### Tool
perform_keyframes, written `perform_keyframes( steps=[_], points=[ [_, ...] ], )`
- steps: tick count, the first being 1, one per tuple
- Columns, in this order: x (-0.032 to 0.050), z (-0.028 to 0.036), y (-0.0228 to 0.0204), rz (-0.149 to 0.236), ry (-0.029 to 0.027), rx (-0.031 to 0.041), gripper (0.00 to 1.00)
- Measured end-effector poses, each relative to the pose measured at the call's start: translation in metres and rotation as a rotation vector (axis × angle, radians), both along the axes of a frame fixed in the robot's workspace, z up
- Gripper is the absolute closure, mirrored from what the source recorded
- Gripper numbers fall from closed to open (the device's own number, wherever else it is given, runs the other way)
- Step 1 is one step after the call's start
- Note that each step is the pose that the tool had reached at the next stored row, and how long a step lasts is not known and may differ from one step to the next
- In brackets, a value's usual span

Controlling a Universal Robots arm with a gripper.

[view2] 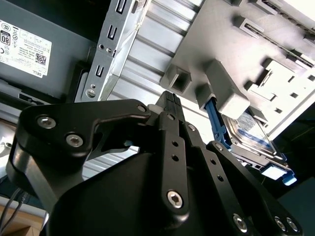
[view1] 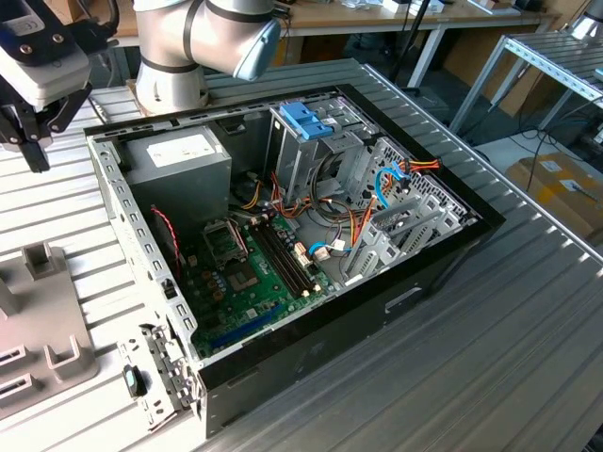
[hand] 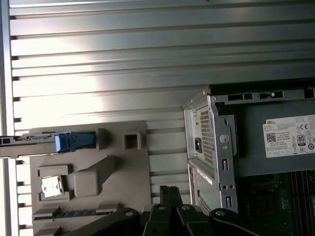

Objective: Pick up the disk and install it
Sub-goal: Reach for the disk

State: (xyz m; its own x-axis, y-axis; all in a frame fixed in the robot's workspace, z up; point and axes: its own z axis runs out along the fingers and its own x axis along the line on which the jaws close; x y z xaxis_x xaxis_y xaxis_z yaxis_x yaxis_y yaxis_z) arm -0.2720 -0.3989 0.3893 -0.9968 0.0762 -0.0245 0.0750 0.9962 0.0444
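**Item 1. Black two-fingered claw (hand: pixel 167 191).** The fingers lie pressed together and hold nothing. In both wrist views the tips hang clear above the bench, over the strip between the fixture and the computer case.

**Item 2. Pale grey moulded plastic fixture plate with raised blocks and slots (hand: pixel 118 162).** It lies flat on the ribbed aluminium bench (hand: pixel 98 59), just beside the case's open corner. One of its small hollow blocks sits close under the claw tips in the second wrist view.

**Item 3. Flat rectangular silver-grey metal disk (view2: pixel 248 135).** It stands on edge in a slot of the fixture, on the side of the plate away from the case. A blue plastic rail (hand: pixel 74 141) is clipped along it. It is apart from the claw and untouched, with the fixture's blocks lying between the two.

**Item 4. Open black desktop computer case (view1: pixel 104 179).** It lies on its side mid-bench and holds:
- a grey power-supply box with a white sticker (view1: pixel 179 155);
- a green circuit board (view1: pixel 254 273);
- a metal cage with a blue plastic top (view1: pixel 306 122), toward the bench's far edge.

**Status.** By my reading this is the approach to the pick, and nothing is lifted yet. A grasp calls for parted fingers, a shift across the fixture to the disk, and alignment square to its flat faces.
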Motion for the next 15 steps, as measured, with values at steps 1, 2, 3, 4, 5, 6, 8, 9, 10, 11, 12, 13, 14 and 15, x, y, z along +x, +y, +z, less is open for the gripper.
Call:
perform_keyframes(
  steps=[1, 2, 3, 4, 5, 6, 8, 9, 10, 11, 12, 13, 14, 15],
  points=[
    [-0.0003, 0.0, 0.0, 0.0, 0.0, 0.0, 0.89],
    [-0.0007, 0.0, 0.0, 0.0, 0.0, 0.0, 0.89],
    [-0.0011, 0.0, 0.0, 0.0, 0.0001, -0.0001, 0.89],
    [-0.0018, 0.0, 0.0, 0.0, 0.0, 0.0, 0.89],
    [-0.0028, -0.0001, 0.0, 0.0, 0.0, 0.0, 0.89],
    [-0.0035, -0.0001, 0.0, 0.0, 0.0001, -0.0001, 0.89],
    [-0.005, -0.0001, 0.0, 0.0, 0.0, 0.0, 0.89],
    [-0.0057, -0.0002, 0.0, 0.0, 0.0, 0.0, 0.89],
    [-0.0068, -0.0002, 0.0, 0.0, 0.0, 0.0, 0.89],
    [-0.0077, -0.0003, 0.0, 0.0, 0.0, 0.0, 0.89],
    [-0.0086, -0.0003, 0.0, 0.0, 0.0001, -0.0001, 0.89],
    [-0.0093, -0.0003, 0.0, 0.0, 0.0, 0.0, 0.89],
    [-0.0099, -0.0004, 0.0, 0.0, -0.0001, 0.0, 0.89],
    [-0.0103, -0.0004, 0.0, 0.0, -0.0001, 0.0001, 0.89]
  ],
)
